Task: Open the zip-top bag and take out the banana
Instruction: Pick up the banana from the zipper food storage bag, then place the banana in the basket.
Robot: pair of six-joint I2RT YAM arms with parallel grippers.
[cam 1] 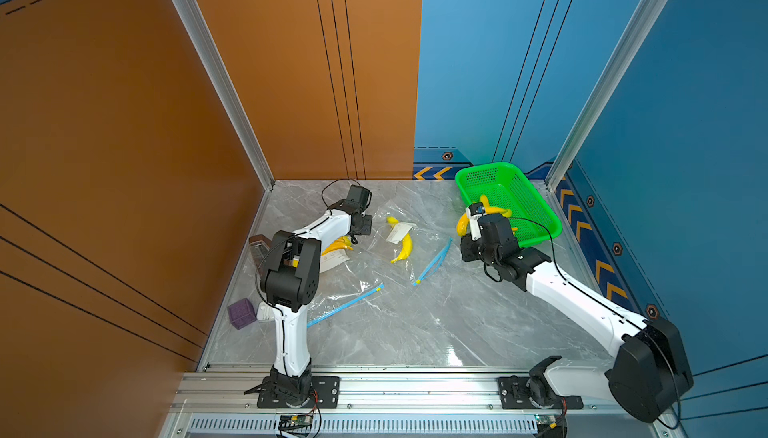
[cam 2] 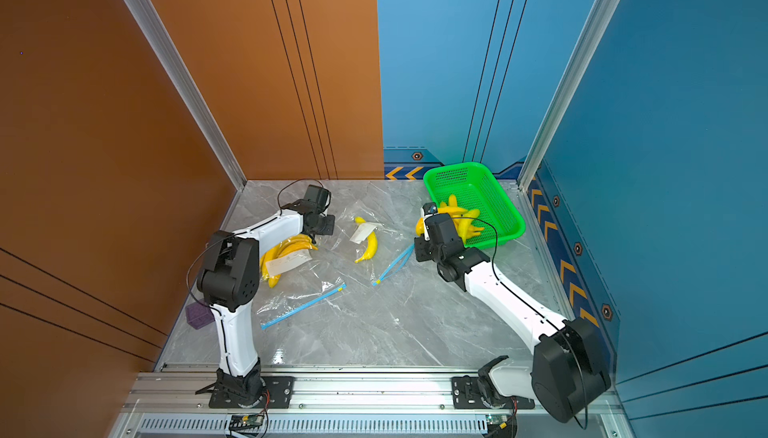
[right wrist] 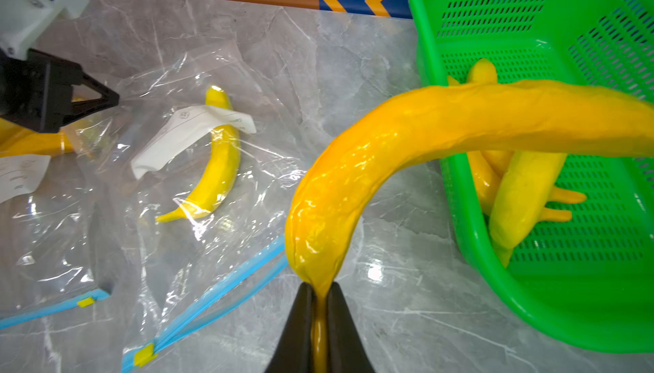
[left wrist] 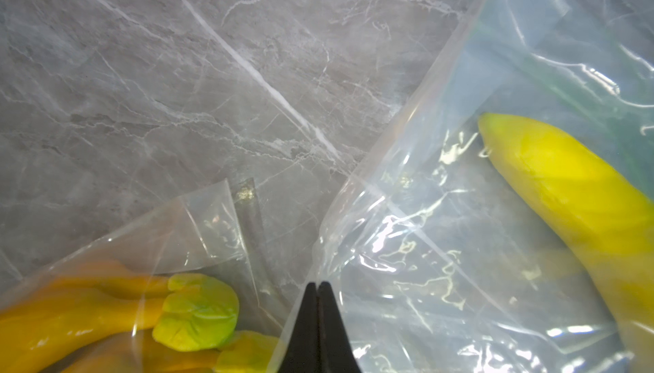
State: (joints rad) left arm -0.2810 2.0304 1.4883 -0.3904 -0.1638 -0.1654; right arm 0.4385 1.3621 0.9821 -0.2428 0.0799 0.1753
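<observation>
The grey marble counter (cam 1: pixel 415 332) ends at a metal rail at its near edge. At its far right corner sits the green basket (cam 1: pixel 490 178); the right arm's wrist hides its near left corner and most of the loose bananas (right wrist: pixel 520 197) inside. One clear zip-top bag (cam 1: pixel 424 257) lies mid-counter with its blue zip strip (cam 1: pixel 432 263) parted. Its film is hard to trace against the stone. A second bag (cam 2: pixel 307 286) lies just left of it, half covered by the left arm in both top views. The bunch (cam 2: pixel 286 249) inside shows only in part. The orange banana (right wrist: pixel 442 120) is out of the bags, arching over the basket's near rim. Its far end is cut off in the right wrist view, and the wrist nearly hides it from above. The right gripper (right wrist: pixel 319 304) is pinched narrow on its stem. A yellow banana (cam 1: pixel 404 249) lies inside the zip-top bag, a paper label (cam 1: pixel 399 232) covering its middle. The left gripper (left wrist: pixel 317 304) has its jaws pressed together at that bag's edge; whether film is caught between them cannot be told. A purple box (cam 1: pixel 241 313) sits by the left wall.
</observation>
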